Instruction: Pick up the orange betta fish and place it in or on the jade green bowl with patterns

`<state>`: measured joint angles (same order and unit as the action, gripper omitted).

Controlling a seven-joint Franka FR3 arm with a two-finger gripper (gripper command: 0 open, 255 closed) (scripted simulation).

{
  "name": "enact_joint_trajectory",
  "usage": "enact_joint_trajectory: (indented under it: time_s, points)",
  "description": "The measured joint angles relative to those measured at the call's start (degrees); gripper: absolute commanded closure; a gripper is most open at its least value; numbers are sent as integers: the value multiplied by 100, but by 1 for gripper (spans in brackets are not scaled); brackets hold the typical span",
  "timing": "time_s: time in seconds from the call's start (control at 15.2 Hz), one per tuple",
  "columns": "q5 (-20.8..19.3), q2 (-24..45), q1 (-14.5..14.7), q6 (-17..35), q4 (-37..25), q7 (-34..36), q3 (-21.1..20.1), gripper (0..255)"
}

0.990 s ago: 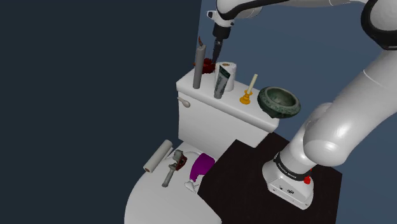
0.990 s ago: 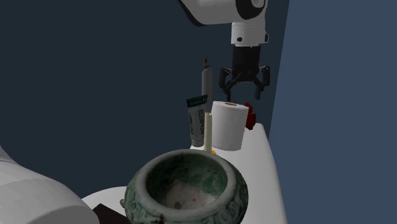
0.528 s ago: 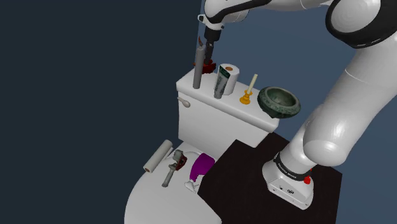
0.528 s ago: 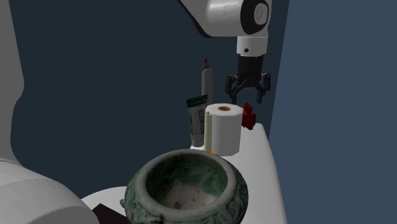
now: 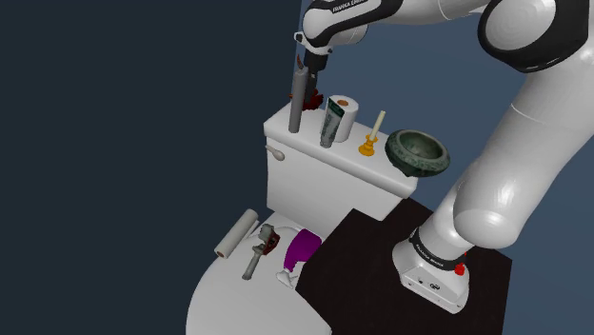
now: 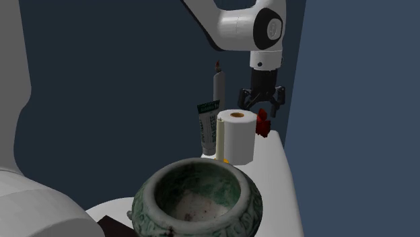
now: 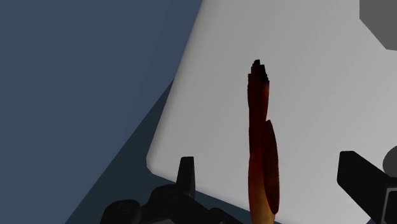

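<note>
The jaws are spread wide, released, and hang low over the orange fish (image 6: 263, 126), which stands on edge at the far end of the white toilet tank lid (image 6: 276, 168), right of centre in the second exterior view. In the wrist view the fish (image 7: 262, 159) rises thin and upright between the two black fingers, and neither one touches it.

Near the bottom of the second exterior view sits the green patterned bowl (image 6: 145, 205), at the other end of the lid and well apart from the fish. A paper roll (image 6: 237, 138), a tube (image 6: 207, 124) and a pale candle (image 6: 219, 138) stand between them.

In the shoulder view the bowl (image 5: 419, 169) lies right of centre, and the white arm (image 5: 533, 143) arches from the stand (image 5: 433, 276) at lower right.
</note>
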<state>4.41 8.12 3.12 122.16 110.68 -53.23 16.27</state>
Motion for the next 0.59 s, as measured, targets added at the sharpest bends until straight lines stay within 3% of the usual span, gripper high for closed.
enact_joint_trajectory:
  time_s: [0.2, 0.26, 0.59]
  points:
    - [1, 2, -1, 3, 0, -2, 0, 0]
    - [1, 2, -1, 3, 0, -2, 0, 255]
    - [2, 1, 0, 3, 0, -2, 0, 255]
